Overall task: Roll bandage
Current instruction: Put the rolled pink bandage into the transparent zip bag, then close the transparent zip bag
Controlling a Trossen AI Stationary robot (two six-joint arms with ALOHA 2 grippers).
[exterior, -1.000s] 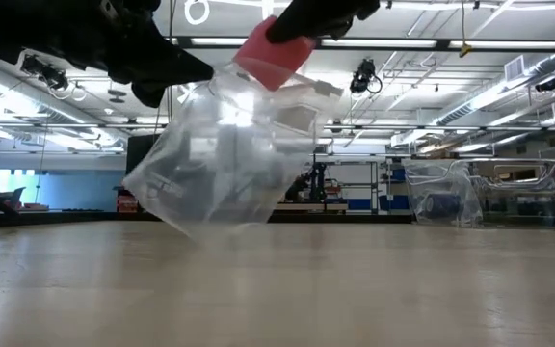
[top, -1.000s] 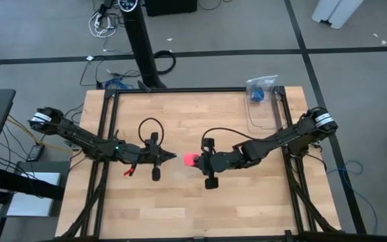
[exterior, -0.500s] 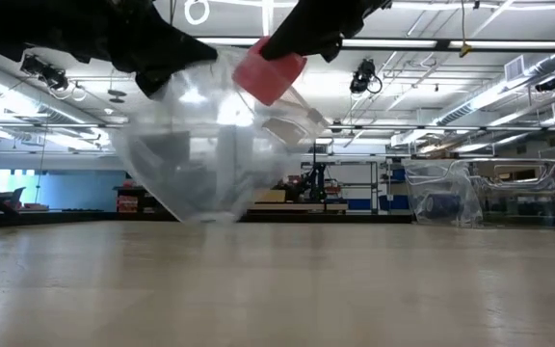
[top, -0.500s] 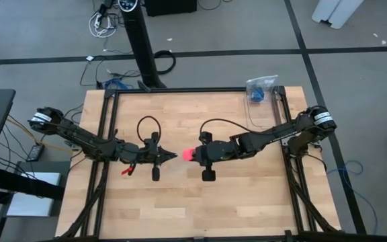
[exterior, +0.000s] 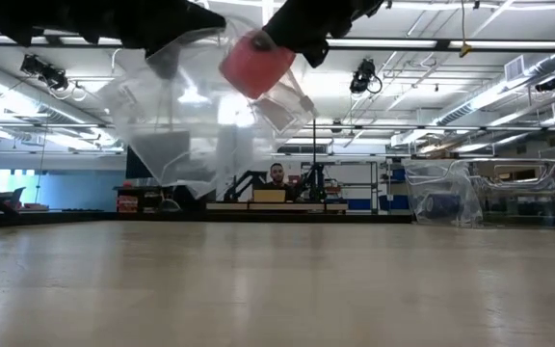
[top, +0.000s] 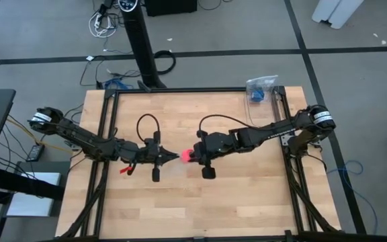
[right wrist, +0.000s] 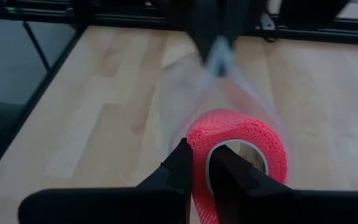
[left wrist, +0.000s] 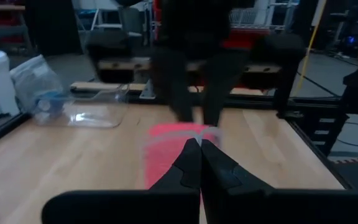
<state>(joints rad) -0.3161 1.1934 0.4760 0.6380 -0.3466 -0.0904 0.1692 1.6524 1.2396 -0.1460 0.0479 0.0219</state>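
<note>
Wooden table (top: 180,195) at the centre of the high view, both arms meeting over its middle with a pink roll and a clear bag between them.

Near the frame's centre in the high view, the left gripper (top: 173,156) is clenched on the edge of the clear plastic bag (exterior: 176,116), which hangs clear of the tabletop in the upper left of the low view. Just to its right, the right gripper (top: 195,154) grasps the bandage (top: 187,156), a bright pink-red roll; the right wrist view shows one finger (right wrist: 182,163) outside the roll's wall and the other inside its hollow core. In the low view the roll sits at the top centre, pressed against the bag's upper edge. A transparent container (top: 261,107) with a second bag rests by the table's upper right corner, well apart from both grippers.
</note>
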